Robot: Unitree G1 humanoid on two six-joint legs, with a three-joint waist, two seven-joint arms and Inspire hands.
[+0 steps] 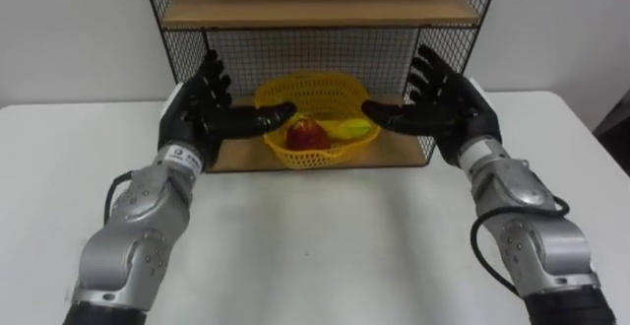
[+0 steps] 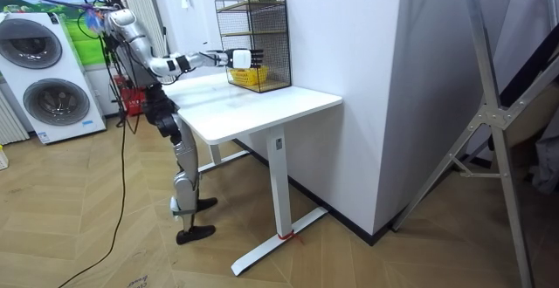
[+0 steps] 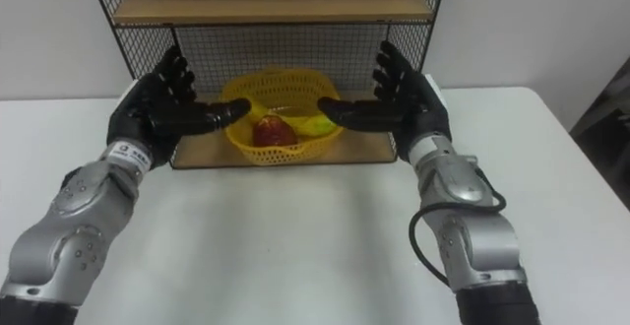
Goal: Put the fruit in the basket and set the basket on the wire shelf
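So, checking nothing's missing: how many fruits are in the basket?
2: a red apple at the front of the yellow basket, a yellow fruit beside it on the robot's right. The basket wall may hide more.

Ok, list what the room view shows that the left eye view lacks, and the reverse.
Room view: the standing robot, washing machines, wooden floor. Left eye view: a red apple and yellow fruit in the basket. Both: that basket on the lower board of the wire shelf, the white table, right hand by the basket.

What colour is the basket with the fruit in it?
Yellow; the basket shows best in the left eye view.
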